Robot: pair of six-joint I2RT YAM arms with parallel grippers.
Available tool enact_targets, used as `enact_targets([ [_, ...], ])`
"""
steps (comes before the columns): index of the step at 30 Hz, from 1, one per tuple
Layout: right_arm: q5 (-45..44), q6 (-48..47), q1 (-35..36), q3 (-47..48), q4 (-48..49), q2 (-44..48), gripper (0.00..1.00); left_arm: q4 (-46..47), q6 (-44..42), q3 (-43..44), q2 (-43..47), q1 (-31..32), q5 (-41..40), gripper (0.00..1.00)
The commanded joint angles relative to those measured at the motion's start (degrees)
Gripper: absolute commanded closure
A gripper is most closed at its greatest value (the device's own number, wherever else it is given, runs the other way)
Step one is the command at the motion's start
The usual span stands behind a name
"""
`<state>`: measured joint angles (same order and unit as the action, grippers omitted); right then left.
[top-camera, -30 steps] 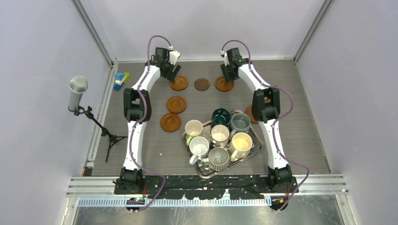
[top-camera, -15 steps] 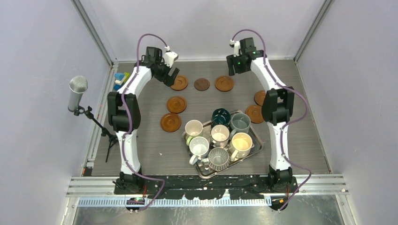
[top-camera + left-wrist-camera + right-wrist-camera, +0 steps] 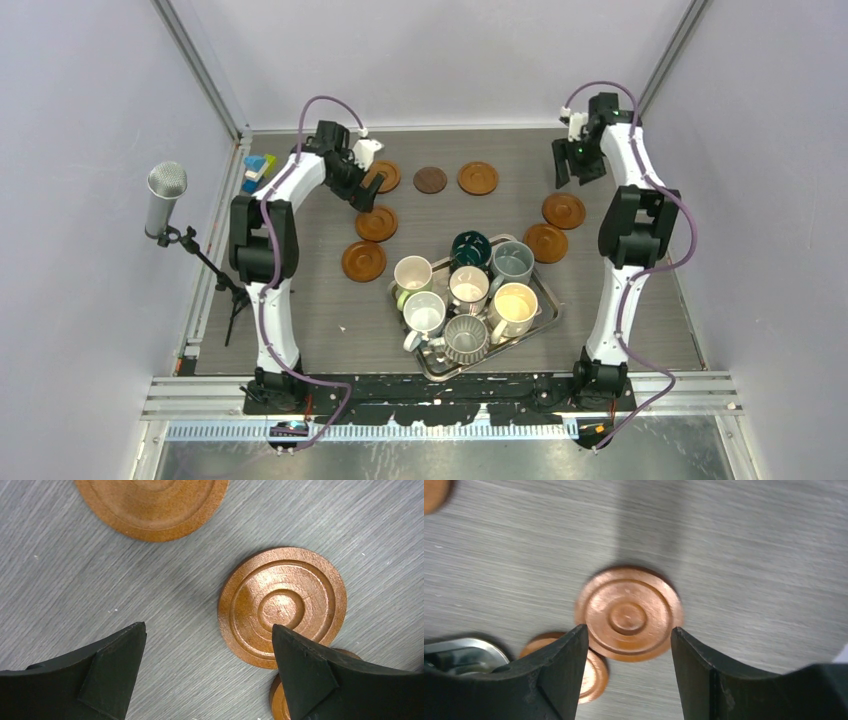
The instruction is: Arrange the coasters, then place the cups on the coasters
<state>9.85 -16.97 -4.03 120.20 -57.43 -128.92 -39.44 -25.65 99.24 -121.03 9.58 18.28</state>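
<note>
Seven coasters lie flat on the table. The back row has an orange one, the dark brown one and another orange one. Two lie at the left and two at the right. Several cups, among them the teal one and the ribbed grey one, stand crowded on the steel tray. My left gripper hangs open above bare table beside a coaster. My right gripper hangs open above a right coaster.
A microphone on a stand is at the left edge, with small blue and green blocks at the back left. Enclosure walls stand close on three sides. In the right wrist view the tray's corner shows at lower left.
Both grippers left the back-row coasters and opened wider. The left one came nearer, over the left coasters. The right one swung out to the right, over the right-hand pair.
</note>
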Motion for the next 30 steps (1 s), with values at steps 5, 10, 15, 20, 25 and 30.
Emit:
enact_targets([
  [5,-7.63,-7.77,-2.99,-1.55,-4.58,0.71,0.36,-0.90,-1.07,-0.86,0.09,1.67,-1.16,0.01],
  [10,-9.66,-9.91,-3.15,-2.99,-4.42,-0.58,0.36,-1.25,-1.20,-2.17,-0.42,3.32,-1.50,0.01],
  [15,-9.67,-10.41,-3.13,-4.15,-2.90,-1.92,0.37,-0.82,-1.69,-3.53,-0.78,4.23,-3.89,0.04],
  [20,-9.29,-10.30,-2.98,-5.40,-2.48,-2.74,0.37,-0.86,-3.30,-4.72,-0.58,4.26,-7.11,0.09],
  [25,-8.97,-10.12,-2.18,-7.65,-1.30,-2.48,0.39,-1.19,-3.49,-5.67,-0.30,2.80,-9.79,0.20],
  [30,-8.90,-8.89,-1.65,-8.13,-0.10,-2.95,0.43,-1.08,-2.23,-4.56,-1.08,0.08,-12.62,0.28],
])
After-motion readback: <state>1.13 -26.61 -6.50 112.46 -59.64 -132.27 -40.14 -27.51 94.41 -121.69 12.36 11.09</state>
